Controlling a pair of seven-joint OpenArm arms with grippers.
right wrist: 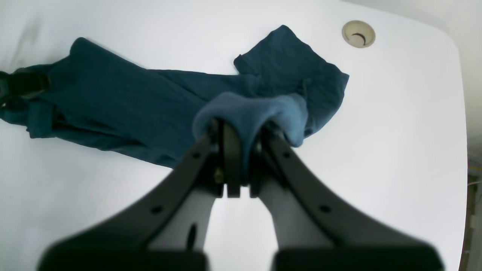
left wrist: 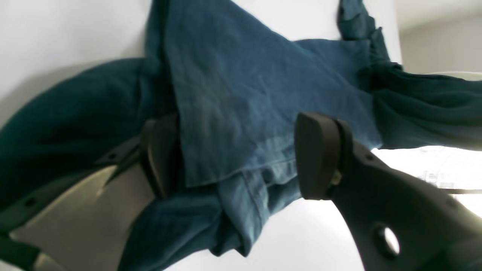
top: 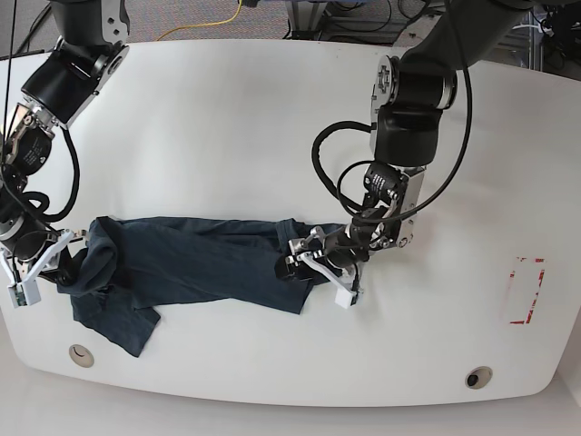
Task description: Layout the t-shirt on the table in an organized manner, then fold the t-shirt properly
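Observation:
The dark navy t-shirt (top: 200, 263) lies bunched in a long wrinkled band across the near left part of the white table (top: 227, 118). My right gripper (top: 62, 265) is at the band's left end. In the right wrist view that gripper (right wrist: 243, 150) is shut on a raised fold of the t-shirt (right wrist: 124, 101). My left gripper (top: 320, 271) is at the band's right end. Seen from its wrist, the left gripper (left wrist: 239, 154) is open, with its fingers wide apart on either side of a hemmed edge of the t-shirt (left wrist: 233, 94).
A red tape rectangle (top: 525, 291) marks the table at the right. Two round grommet holes (top: 82, 355) (top: 478, 377) sit near the front edge, and one grommet hole (right wrist: 358, 34) shows in the right wrist view. Cables lie on the floor beyond the far edge.

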